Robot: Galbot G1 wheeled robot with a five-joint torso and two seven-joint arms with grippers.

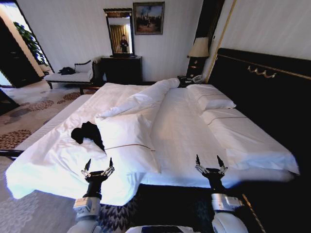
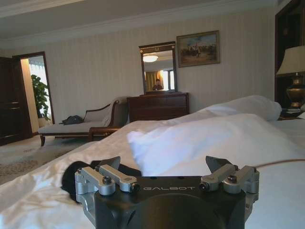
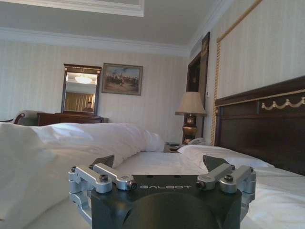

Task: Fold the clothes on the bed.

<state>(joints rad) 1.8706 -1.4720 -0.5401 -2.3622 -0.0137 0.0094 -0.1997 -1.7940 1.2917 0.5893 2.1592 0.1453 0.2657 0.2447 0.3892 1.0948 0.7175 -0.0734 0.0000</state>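
Observation:
The clothes point(image 1: 86, 133) lie as a crumpled black heap on the left part of the bed point(image 1: 184, 131), beside a folded-back flap of white duvet. In the left wrist view the black heap point(image 2: 71, 174) shows just past the fingers. My left gripper point(image 1: 98, 165) stands open at the near edge of the bed, a short way in front of the clothes, holding nothing. My right gripper point(image 1: 210, 162) is open too, at the near edge farther right, over bare white sheet. The left gripper point(image 2: 164, 164) and the right gripper point(image 3: 159, 162) both have their fingers spread wide.
White pillows point(image 1: 214, 99) lie against the dark headboard point(image 1: 265, 82) on the right. A bunched duvet ridge point(image 1: 146, 97) runs across the bed's middle. Beyond the bed stand a dark dresser point(image 1: 121, 68) with mirror, a pale chaise lounge point(image 1: 70, 75) and a bedside lamp point(image 1: 199, 48). Patterned carpet point(image 1: 29, 121) lies to the left.

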